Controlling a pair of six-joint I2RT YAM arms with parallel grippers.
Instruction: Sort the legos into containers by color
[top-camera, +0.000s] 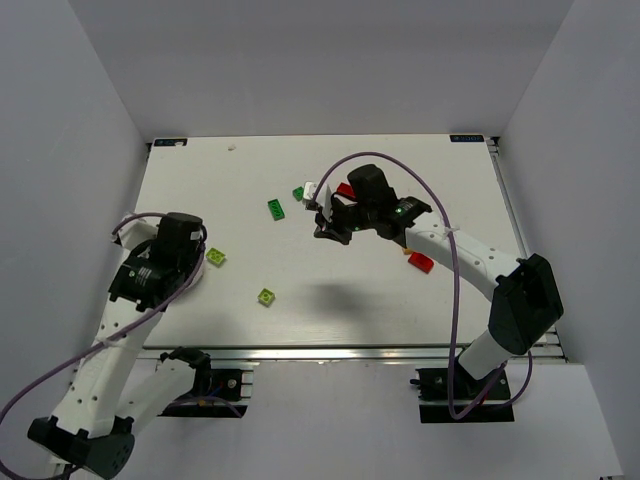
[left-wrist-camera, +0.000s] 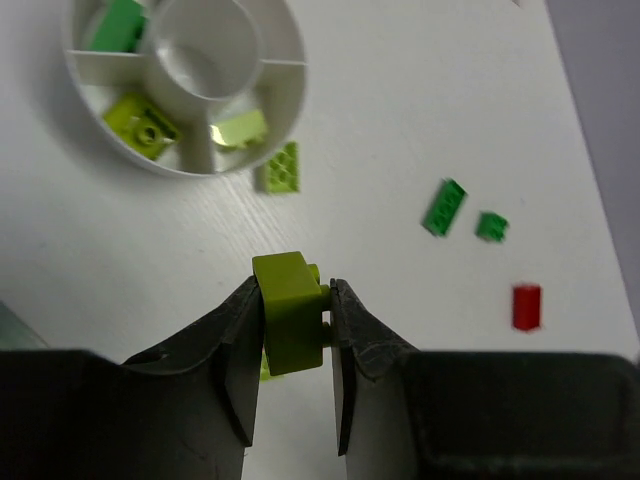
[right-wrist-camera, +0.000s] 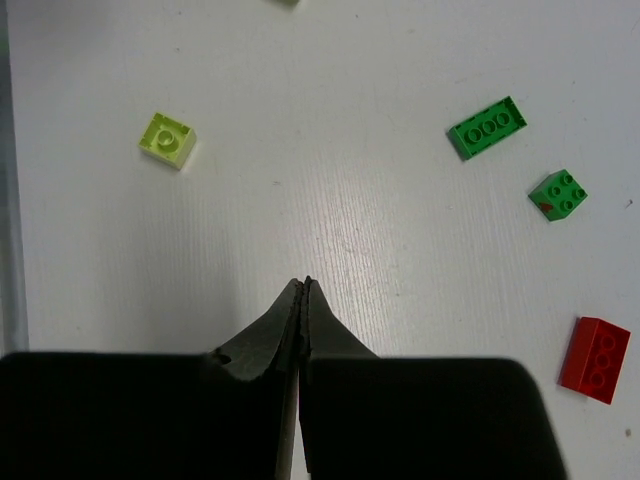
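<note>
left gripper (left-wrist-camera: 295, 290) is clamped on a small lime green studded plastic brick (left-wrist-camera: 288, 335), held above the white desk (left-wrist-camera: 420, 90) just short of the round white divided plastic dish (left-wrist-camera: 283, 68) at the left, probably to drop it beside the lime pieces (left-wrist-camera: 145, 125) lying in one compartment. dark green bricks (left-wrist-camera: 443, 207) and a red brick (left-wrist-camera: 526, 306) lie loose further right. right gripper (right-wrist-camera: 303, 285) hangs pinched together, empty, near them.

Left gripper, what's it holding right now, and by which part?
The left gripper holds a lime green brick, pinched across its two opposite sides.
</note>
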